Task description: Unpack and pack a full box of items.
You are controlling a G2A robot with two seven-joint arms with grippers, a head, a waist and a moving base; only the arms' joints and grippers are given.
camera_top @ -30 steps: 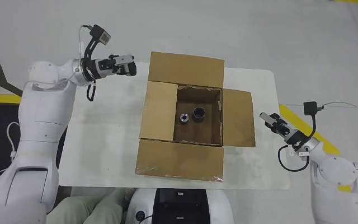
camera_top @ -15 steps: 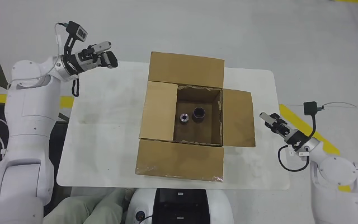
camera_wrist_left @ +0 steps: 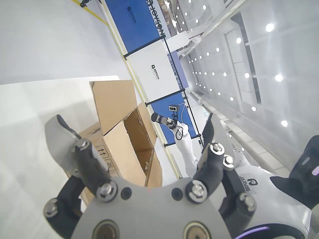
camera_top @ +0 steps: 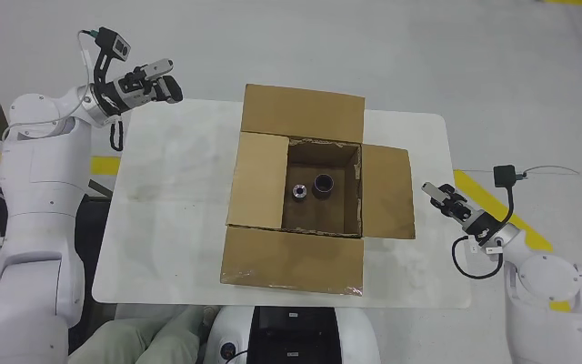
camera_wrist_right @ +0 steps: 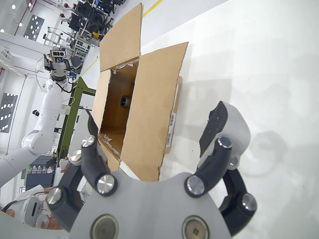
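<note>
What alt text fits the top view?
An open cardboard box sits centred on the table, flaps spread, with a dark cylinder and a metal ring on its floor. The left hand is near the table's far left corner, the right hand at its right edge, both clear of the box.

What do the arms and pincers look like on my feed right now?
Both arms are glossy white shells: left arm, right arm. Each carries a black looping cable and a small dark wrist camera. The left pincer and right pincer have a grey plate with screws, black links, and pale fingers with dark pads.
</note>
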